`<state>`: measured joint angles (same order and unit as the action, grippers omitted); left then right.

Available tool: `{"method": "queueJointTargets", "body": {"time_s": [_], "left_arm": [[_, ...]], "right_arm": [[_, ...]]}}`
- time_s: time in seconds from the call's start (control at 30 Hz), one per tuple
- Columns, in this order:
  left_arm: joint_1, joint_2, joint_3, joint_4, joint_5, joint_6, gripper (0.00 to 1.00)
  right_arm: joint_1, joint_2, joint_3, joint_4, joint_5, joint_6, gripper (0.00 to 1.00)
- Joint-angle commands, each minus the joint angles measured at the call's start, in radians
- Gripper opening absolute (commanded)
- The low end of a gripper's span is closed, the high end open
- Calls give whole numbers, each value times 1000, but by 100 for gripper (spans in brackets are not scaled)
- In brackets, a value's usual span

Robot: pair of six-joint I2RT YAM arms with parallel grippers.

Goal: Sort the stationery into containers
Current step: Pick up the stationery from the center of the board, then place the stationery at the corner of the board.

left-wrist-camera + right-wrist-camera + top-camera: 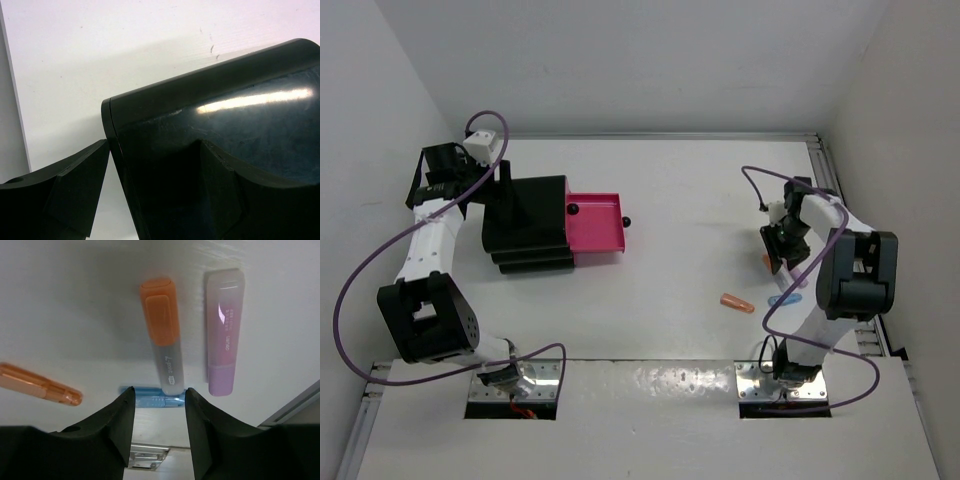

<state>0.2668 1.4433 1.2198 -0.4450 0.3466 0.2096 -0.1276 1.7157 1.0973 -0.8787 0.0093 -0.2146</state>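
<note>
The black stepped box (525,225) stands at the back left with one pink drawer (595,225) pulled out to the right, its black knob (626,221) at the front. My left gripper (505,188) is open astride the box's left edge (150,100). One finger (75,190) is outside the box and the other rests on its top. My right gripper (784,248) is open and empty just above an orange-capped highlighter (162,335). A pink highlighter (225,335) lies beside it and a light-blue one (150,399) lies crosswise under the fingertips. An all-orange highlighter (737,302) lies to the left.
The enclosure's white walls stand close on the left, back and right. A metal rail (825,170) runs along the right table edge near the right arm. Purple cables loop from both arms. The lower drawers of the box are shut.
</note>
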Motion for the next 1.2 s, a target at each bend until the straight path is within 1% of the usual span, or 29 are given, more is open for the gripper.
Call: {"method": "queueJointTargets", "body": {"time_s": [0.0,0.2,0.4,0.47,0.5,0.57,0.6,0.63,0.67,0.7,0.73,0.77,0.8,0.83,0.87,0.9,0.93,1.0,1.03,1.17], "left_arm": [[-29,32,-65,-176,-29,43,78],[-29,31,-71,-178,-29,43,78],[-29,37,-71,-172,-21,39,79],[-29,37,-72,-170,-21,36,78],[-29,38,-72,-169,-21,37,78],[-29,37,-71,-167,-23,39,78],[-29,38,-72,-166,-24,39,78],[-29,40,-72,-164,-23,39,78],[-29,42,-74,-164,-24,40,78],[-26,42,-75,-162,-23,40,78],[-29,43,-80,-162,-21,39,79],[-29,42,-82,-156,-20,40,78],[-29,42,-83,-155,-20,34,78],[-29,45,-86,-150,-15,31,78],[-28,48,-85,-147,-11,28,78],[-31,51,-82,-147,-8,22,78],[-31,54,-77,-146,-8,19,78],[-31,58,-74,-144,-3,11,78],[-32,61,-71,-143,-3,10,78],[-34,66,-71,-129,2,-6,79]], "right_arm": [[23,16,-54,114,61,-29,44],[63,64,-96,227,98,-37,45],[109,137,-59,245,124,-16,41],[118,163,-45,239,121,-5,36],[147,168,-27,230,116,0,23],[164,177,2,213,101,23,13],[186,180,50,184,74,58,5],[198,183,82,166,51,82,2],[226,194,157,123,-1,113,1],[241,197,202,104,-34,179,0],[259,200,241,89,-58,207,0],[299,203,315,77,-89,275,0],[319,205,350,78,-153,356,0],[348,203,377,86,-176,398,0],[403,206,438,105,-193,438,0],[430,208,473,121,-230,513,0],[486,216,533,147,-236,550,0],[541,241,593,176,-241,640,0],[592,255,657,188,-239,665,0],[693,334,788,236,-210,776,0]]}}
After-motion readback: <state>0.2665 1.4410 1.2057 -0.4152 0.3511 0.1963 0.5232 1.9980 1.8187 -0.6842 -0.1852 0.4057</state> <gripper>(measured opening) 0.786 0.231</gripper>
